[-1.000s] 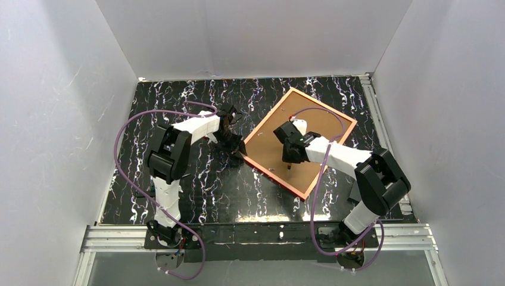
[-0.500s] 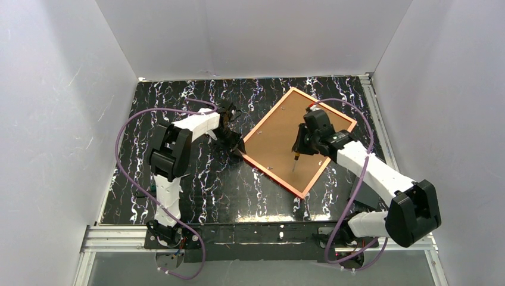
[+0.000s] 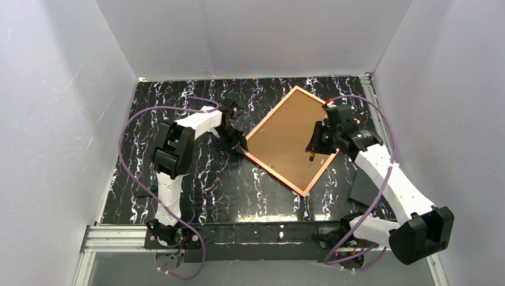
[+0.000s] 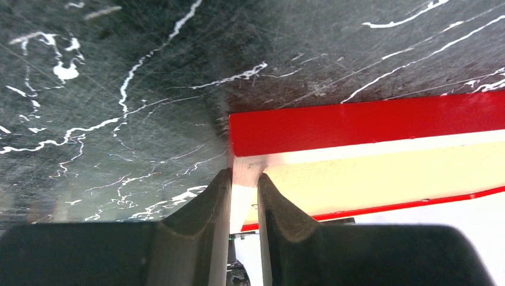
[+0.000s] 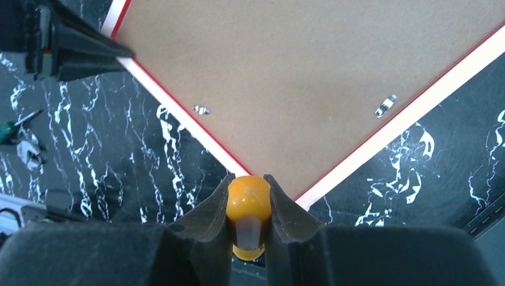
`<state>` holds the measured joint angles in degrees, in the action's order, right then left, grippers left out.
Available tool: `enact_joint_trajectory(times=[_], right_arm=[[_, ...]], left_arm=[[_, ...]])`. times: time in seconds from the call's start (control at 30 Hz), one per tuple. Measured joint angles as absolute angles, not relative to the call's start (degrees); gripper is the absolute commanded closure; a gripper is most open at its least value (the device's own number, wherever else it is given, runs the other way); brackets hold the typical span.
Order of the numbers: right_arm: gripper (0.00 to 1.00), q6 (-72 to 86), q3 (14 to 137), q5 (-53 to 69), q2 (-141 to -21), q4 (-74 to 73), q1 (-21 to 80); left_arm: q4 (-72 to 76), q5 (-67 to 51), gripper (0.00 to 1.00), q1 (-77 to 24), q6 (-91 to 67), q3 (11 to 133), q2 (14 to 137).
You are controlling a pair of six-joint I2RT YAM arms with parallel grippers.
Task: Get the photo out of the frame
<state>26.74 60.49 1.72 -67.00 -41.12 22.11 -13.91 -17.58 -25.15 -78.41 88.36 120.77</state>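
The frame (image 3: 271, 171) lies face down and askew on the black marble table, its red rim around the brown backing board (image 3: 286, 134). The photo is hidden under that board. My left gripper (image 3: 240, 145) is shut on the frame's left corner; in the left wrist view its fingers pinch the pale back rim (image 4: 244, 179) beside the red edge (image 4: 357, 122). My right gripper (image 3: 314, 149) hovers over the board's near right side, shut on an orange-handled tool (image 5: 249, 199) that points down. Several metal clips (image 5: 201, 109) (image 5: 386, 105) sit on the board.
A flat dark object (image 3: 364, 187) lies on the table at the near right. A small green-handled tool (image 5: 15, 119) lies left of the frame. White walls close in the table on three sides, and a metal rail (image 3: 375, 113) runs along its right edge.
My right arm has swung to the right, carrying the orange-handled tool from the board's middle toward its right side. The left gripper stays on the frame's corner, which has shifted slightly.
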Motion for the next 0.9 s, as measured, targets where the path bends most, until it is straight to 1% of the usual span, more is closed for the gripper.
enact_joint_trajectory(times=[0.23, 0.27, 0.3, 0.37, 0.43, 0.5, 0.53, 0.57, 0.63, 0.7, 0.8, 0.9], right_arm=[[0.99, 27.09, 63.51, 3.25, -64.53, -49.32, 22.13], [0.99, 27.27, 64.07, 3.25, -64.40, -50.30, 22.13], [0.99, 27.55, 64.64, 3.27, -64.14, -51.16, 22.13], [0.99, 27.68, 64.88, 3.27, -63.61, -52.05, 22.13], [0.99, 27.66, 64.73, 3.05, -63.57, -53.41, 22.13], [0.99, 27.66, 62.74, 2.79, -63.02, -53.32, 22.13], [0.99, 27.70, 61.25, 2.79, -62.41, -53.04, 22.11], [0.99, 27.86, 58.81, 2.81, -61.23, -52.66, 22.11], [0.99, 27.92, 56.82, 3.05, -60.18, -53.74, 22.11], [0.99, 27.88, 56.77, 3.38, -60.51, -54.39, 22.11], [0.99, 27.68, 56.88, 4.89, -63.13, -55.70, 22.15], [0.99, 27.35, 54.50, 6.74, -65.10, -55.40, 22.15]], left_arm=[[-13.39, -18.02, 0.96, -26.76, -80.38, 89.65, 121.64], [-13.39, -18.02, 0.92, -27.11, -80.60, 89.78, 121.64], [-13.39, -17.98, 0.84, -27.55, -80.55, 90.11, 121.80], [-13.10, -18.06, 0.61, -28.05, -79.77, 90.91, 122.41], [-11.97, -18.00, 0.47, -28.42, -77.93, 91.11, 122.48], [-9.72, -17.74, 0.38, -28.91, -75.92, 90.41, 121.91], [-7.90, -17.54, 0.25, -29.12, -75.07, 89.19, 121.12], [-5.34, -17.26, 0.16, -29.45, -74.06, 86.83, 119.70], [-2.07, -17.02, 0.05, -30.17, -72.47, 82.89, 117.03], [0.10, -17.45, 0.02, -30.89, -71.33, 78.94, 113.27], [0.34, -18.06, 0.02, -31.70, -68.66, 74.65, 105.32], [-2.61, -18.74, 0.02, -31.90, -62.67, 73.43, 94.80]])
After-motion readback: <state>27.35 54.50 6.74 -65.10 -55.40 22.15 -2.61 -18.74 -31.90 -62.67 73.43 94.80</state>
